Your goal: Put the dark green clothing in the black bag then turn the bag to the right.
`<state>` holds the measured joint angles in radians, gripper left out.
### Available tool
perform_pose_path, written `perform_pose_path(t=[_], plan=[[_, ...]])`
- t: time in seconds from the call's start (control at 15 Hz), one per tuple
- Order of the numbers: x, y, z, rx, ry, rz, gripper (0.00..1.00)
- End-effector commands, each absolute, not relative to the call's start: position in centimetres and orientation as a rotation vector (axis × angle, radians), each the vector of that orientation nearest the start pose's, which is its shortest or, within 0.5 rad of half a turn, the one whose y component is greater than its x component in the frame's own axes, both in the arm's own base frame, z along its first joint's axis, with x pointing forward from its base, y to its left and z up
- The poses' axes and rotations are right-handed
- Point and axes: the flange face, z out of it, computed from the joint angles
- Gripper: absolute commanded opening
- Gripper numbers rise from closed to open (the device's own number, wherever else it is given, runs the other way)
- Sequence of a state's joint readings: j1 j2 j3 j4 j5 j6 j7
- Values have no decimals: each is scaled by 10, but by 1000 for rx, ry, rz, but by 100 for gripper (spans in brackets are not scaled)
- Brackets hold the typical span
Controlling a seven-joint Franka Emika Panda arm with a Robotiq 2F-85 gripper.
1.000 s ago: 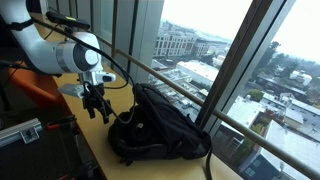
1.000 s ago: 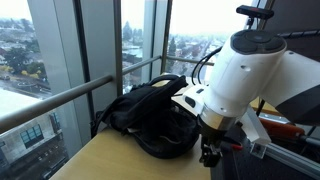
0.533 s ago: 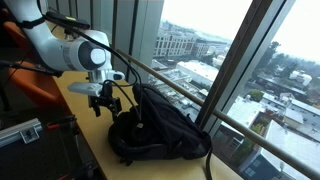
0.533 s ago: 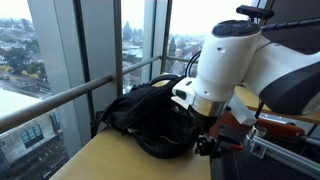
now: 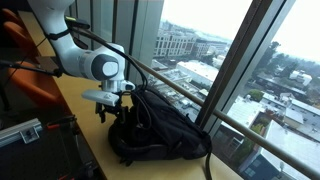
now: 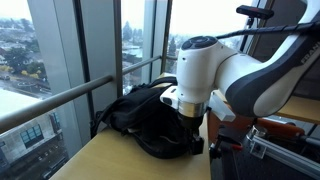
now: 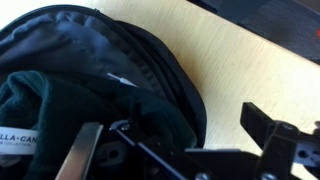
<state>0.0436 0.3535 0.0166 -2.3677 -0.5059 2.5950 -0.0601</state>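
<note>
The black bag (image 5: 160, 125) lies open on the wooden table by the window and also shows in the other exterior view (image 6: 140, 115). In the wrist view the dark green clothing (image 7: 40, 100), with a white label, sits inside the bag's (image 7: 150, 60) zipped opening. My gripper (image 5: 112, 112) is low at the bag's near end, close against it in both exterior views (image 6: 195, 143). In the wrist view its fingers (image 7: 170, 125) are spread wide apart, and the bag's rim lies between them. It holds nothing.
The window glass and a metal rail (image 5: 170, 85) run right behind the bag. An orange chair (image 5: 30, 85) and a black case (image 5: 20, 135) stand beside the table. Red-and-black gear (image 6: 280, 128) lies at the table's end. Bare tabletop (image 7: 230, 60) lies beside the bag.
My arm has shifted slightly toward the bag. The gripper has edged a little closer to the bag's edge. The bag has not moved.
</note>
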Motion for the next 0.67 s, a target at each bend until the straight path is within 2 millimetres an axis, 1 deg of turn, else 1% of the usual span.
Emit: perform_pose_path(t=[0.0,0.13,0.27,0.47,0.53,0.6], plan=[[495,37,175,-3193,-918,310,100],[486,43,188,-3192,-874,339,100],[478,48,192,-3181,-846,352,100],[470,50,180,-3153,-826,384,100],[468,48,175,-3147,-822,401,100],[467,41,169,-3141,-826,409,100]])
